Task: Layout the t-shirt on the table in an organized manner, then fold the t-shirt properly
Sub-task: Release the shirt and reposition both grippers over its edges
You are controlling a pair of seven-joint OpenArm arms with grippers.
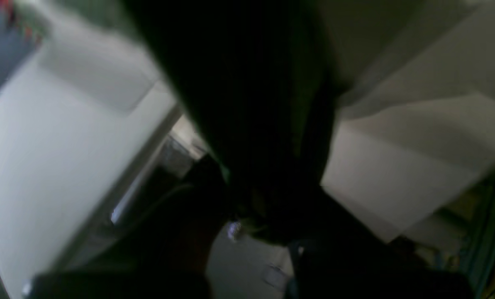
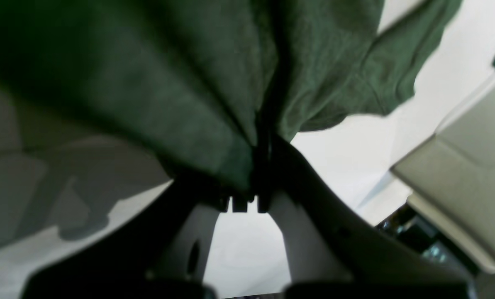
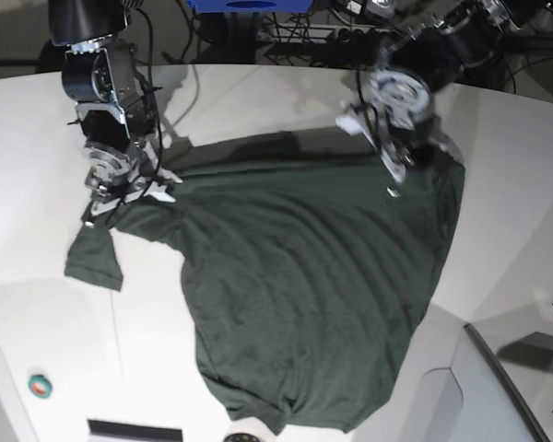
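The right gripper (image 2: 251,182) is pinched tight on a bunched fold of the t-shirt (image 2: 197,83), and in the right wrist view the green cloth fans out from between its closed fingers (image 2: 226,203). In the base view this gripper (image 3: 120,189) sits at the far left of the scene, gripping the shirt at the shoulder just above the left sleeve, which hangs down from it towards the near side.

The left gripper (image 3: 396,180) is at the far right in the base view, clamped on the shirt's other upper corner. The left wrist view is blurred and dark; there the gripper (image 1: 251,216) is only a dark shape with dark cloth (image 1: 251,83) running up from it, so the pinch itself is hard to make out, but the jaws are pressed together.

Between the two grippers the upper edge of the shirt (image 3: 304,276) is stretched roughly level, from left to right. From that edge the body spreads towards the near side over the table (image 3: 37,350), lying mostly flat with shallow wrinkles, its hem bunched and curled near the front edge, right of centre.

Near the front left corner of the table a small round green and red object (image 3: 40,386) lies well apart from the shirt. Dark cables (image 3: 295,28) run behind the far edge.
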